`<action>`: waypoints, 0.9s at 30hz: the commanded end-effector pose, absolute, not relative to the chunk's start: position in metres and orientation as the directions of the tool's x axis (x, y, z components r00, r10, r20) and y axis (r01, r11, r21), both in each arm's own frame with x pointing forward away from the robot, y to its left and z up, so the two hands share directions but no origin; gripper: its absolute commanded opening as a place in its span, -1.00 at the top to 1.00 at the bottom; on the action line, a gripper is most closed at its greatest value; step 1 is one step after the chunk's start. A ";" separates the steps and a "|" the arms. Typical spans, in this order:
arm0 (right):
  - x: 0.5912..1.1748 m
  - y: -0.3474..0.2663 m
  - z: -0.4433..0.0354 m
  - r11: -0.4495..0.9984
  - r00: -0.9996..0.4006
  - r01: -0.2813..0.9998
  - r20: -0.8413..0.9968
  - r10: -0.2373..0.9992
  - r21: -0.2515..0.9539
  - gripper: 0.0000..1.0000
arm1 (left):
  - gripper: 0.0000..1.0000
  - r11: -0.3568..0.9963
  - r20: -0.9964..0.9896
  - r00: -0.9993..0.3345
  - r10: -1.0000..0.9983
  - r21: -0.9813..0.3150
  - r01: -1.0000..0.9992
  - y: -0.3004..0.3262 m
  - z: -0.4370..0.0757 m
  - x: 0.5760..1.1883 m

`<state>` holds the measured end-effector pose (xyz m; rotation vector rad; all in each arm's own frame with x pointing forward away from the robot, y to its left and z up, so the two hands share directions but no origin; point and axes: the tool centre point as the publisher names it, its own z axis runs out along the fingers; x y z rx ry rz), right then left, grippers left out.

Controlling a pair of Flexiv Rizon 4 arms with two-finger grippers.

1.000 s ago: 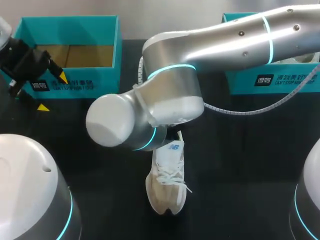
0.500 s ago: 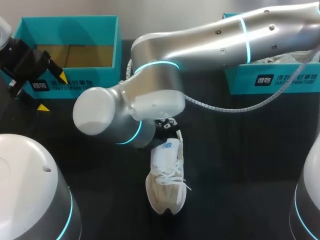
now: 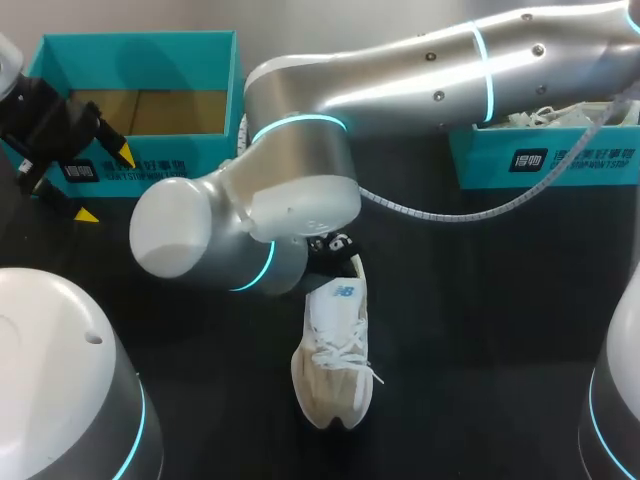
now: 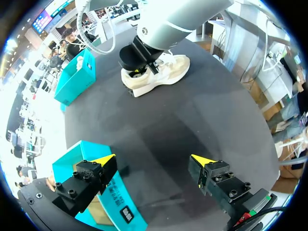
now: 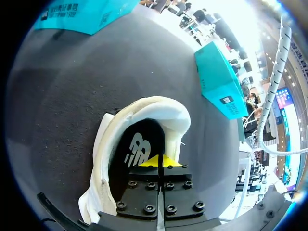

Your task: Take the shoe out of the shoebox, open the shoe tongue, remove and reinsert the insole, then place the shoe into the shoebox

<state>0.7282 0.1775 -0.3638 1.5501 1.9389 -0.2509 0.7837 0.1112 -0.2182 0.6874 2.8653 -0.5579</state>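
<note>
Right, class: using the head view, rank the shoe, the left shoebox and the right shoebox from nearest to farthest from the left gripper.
1. The left shoebox, directly beside the left gripper.
2. The shoe, on the middle of the table.
3. The right shoebox, at the far right side.

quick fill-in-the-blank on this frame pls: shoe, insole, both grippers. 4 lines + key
1. The white shoe lies on the black ___.
2. The right gripper has its fingers ___, with the tips inside the shoe's opening.
3. The left gripper is ___ and holds nothing, beside the teal shoebox.
4. The insole under the right gripper's tips is ___ in colour.

Missing words: table; shut; open; black
</note>
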 end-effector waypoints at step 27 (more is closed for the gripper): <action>0.731 0.188 -0.355 -0.268 0.379 0.834 -0.146 0.914 0.482 1.00 | -1.00 0.828 -0.220 -0.885 0.410 -0.317 0.462 0.111 -0.218 0.783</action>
